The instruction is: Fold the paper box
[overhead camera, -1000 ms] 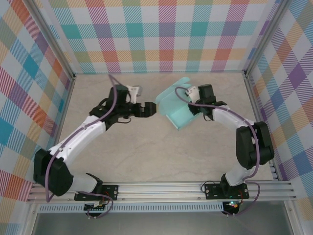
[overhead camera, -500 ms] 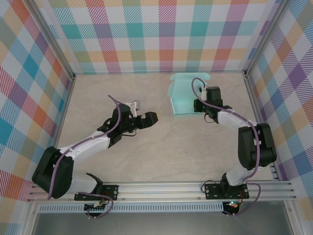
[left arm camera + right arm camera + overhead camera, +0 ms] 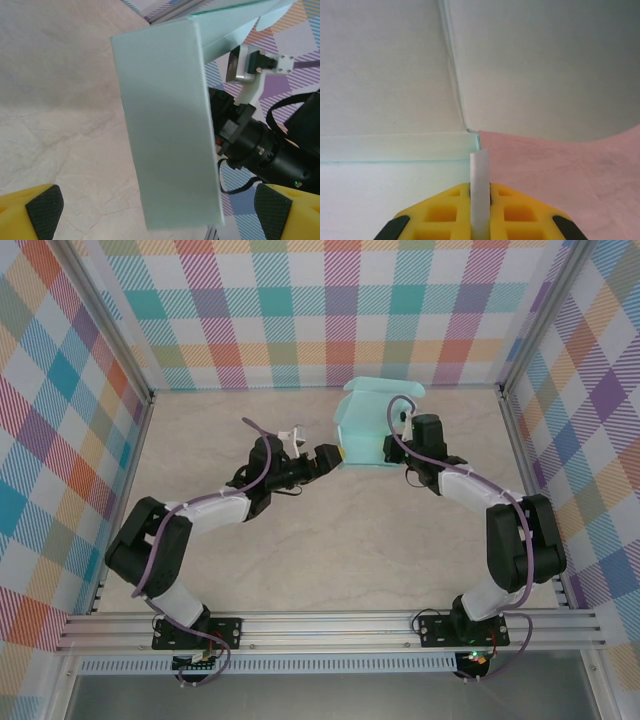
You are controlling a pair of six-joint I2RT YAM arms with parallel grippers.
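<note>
Left gripper (image 3: 334, 454) now beside one paper box (image 3: 363, 423) in right gripper (image 3: 396, 447)

1x paper box (image 3: 365, 425), 2x arms (image 3: 215, 508).

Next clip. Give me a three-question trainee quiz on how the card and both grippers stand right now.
1. True or false: the pale aqua thin-card paper box lies flat and unfolded on the beige marbled table.
2. Fill in: the jaws of the left gripper stand ____.
3. What clamps the box's edge? A) right gripper B) left gripper C) nothing
Key: 1 false, it is creased; 2 open; 3 A.
</note>
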